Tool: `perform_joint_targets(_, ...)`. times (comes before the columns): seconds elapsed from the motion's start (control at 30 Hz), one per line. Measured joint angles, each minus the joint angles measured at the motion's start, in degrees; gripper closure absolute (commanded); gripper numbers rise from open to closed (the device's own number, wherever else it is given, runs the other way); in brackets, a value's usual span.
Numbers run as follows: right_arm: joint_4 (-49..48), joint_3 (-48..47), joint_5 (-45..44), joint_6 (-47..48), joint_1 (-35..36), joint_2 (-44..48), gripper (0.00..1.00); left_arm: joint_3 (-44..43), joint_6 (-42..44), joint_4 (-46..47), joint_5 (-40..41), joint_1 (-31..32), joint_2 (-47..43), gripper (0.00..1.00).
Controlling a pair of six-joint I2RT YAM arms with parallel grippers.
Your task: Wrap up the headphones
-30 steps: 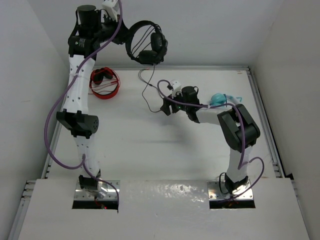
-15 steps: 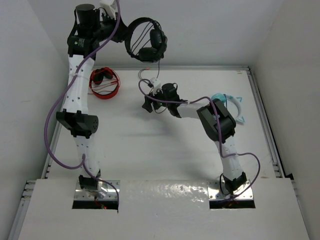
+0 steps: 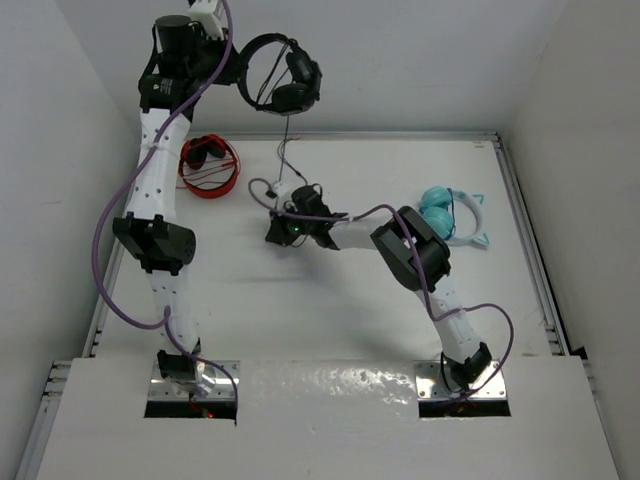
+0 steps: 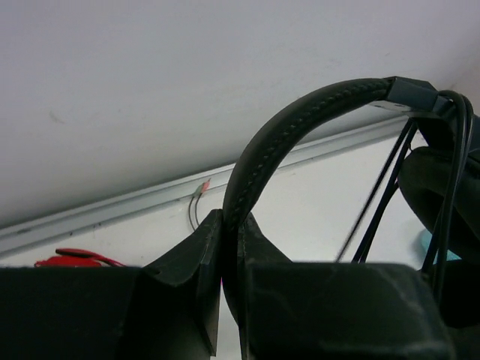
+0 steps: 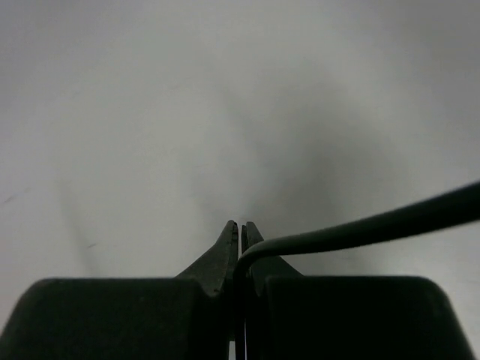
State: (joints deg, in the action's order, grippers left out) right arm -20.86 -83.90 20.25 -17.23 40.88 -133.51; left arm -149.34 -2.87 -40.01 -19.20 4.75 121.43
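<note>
The black headphones (image 3: 283, 74) hang in the air above the back of the table, held by their headband (image 4: 300, 112). My left gripper (image 4: 232, 225) is shut on that padded band at its left end (image 3: 240, 72). The thin dark cable (image 3: 286, 140) drops from the earcups to the table and curls toward my right gripper (image 3: 276, 228), which sits low at the table's middle-left. In the right wrist view the right gripper (image 5: 240, 229) is shut on the cable (image 5: 360, 229), which bends out to the right from between the fingertips.
Red headphones (image 3: 208, 165) lie at the back left of the table. Teal headphones with a white cat-ear band (image 3: 452, 214) lie at the right, behind my right arm's elbow. A raised rail (image 3: 520, 200) borders the table on the right.
My right arm has swept left across the table and its jaws have closed on the cable. My left arm has carried the hanging headphones slightly left.
</note>
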Motion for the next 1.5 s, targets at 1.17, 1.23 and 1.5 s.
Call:
perform_joint_targets(1.17,60.33,-44.98,-16.31,10.19,-12.92,14.84,1.00,26.27,29.68,-7.32,-6.58,2.75,2.75,1.00)
perform_joint_targets(1.23,58.14,-42.51,-18.78,11.34,-13.25,15.10,1.00,26.32,30.51,-9.03,-8.46,3.08,2.75,1.00)
perform_joint_targets(1.5,49.64,-38.53,-23.76,9.94,-15.63,13.18,1.00,23.65,30.60,-13.29,-16.04,3.56,2.75,1.00)
